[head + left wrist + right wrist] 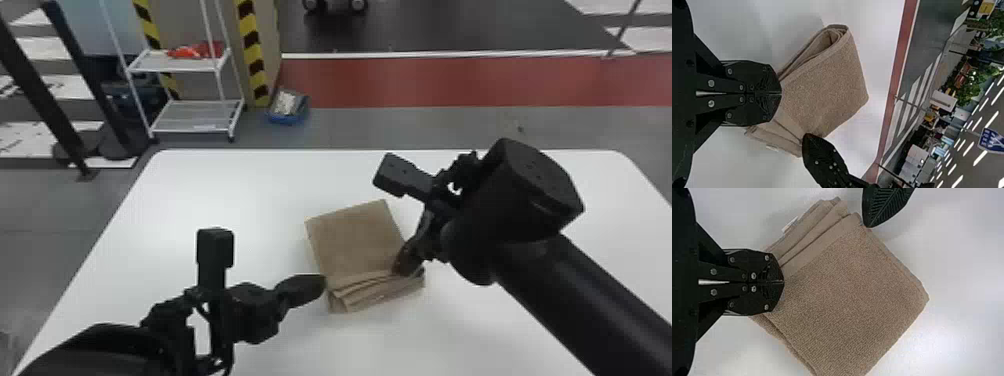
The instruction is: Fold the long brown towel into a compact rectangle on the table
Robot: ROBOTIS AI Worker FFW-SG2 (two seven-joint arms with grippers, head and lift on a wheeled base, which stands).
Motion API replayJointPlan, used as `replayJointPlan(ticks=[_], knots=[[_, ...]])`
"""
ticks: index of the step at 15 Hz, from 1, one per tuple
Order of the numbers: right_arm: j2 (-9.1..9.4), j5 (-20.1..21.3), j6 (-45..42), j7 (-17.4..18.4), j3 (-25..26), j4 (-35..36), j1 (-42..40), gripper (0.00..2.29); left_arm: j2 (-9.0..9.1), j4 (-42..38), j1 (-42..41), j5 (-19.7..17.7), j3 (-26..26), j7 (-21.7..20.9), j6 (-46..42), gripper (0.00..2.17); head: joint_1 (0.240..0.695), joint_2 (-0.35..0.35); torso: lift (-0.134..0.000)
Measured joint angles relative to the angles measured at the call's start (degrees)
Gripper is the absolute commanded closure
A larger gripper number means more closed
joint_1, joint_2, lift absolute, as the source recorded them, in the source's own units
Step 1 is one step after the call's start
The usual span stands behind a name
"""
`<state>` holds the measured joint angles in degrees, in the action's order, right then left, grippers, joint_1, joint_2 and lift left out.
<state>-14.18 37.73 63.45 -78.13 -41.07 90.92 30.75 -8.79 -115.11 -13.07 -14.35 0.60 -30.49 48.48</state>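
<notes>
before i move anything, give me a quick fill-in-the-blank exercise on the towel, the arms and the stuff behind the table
The colour of the towel on the white table is ____. Of near and far, the towel's layered edges lie on its ____ side, seen from the robot. Of open and shut, the left tool is ____. The bin on the floor beside the striped pillar is mostly ____ in colour.

Missing words: brown; near; shut; blue.
</notes>
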Motion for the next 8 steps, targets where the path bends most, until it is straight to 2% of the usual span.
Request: replayJointPlan(ticks=[2,4,8], knots=[[0.48,-3.50,0.48,0.00,4.43,2.01,-0.76,2.25,0.02,-0.09,0.00,-0.01,-0.09,-0.01,0.00,2.14,0.695,0.061,-0.123],[1.92,-6.67,1.09,0.60,8.97,2.62,-1.24,2.25,0.05,-0.37,0.01,0.01,-0.02,-0.01,0.00,2.15,0.695,0.071,-0.123],[7.12,-7.76,-0.80,13.06,13.30,-3.04,-0.98,2.25,0.07,-3.01,-0.95,-0.35,-0.37,-0.01,1.13,2.15,0.695,0.068,-0.123]])
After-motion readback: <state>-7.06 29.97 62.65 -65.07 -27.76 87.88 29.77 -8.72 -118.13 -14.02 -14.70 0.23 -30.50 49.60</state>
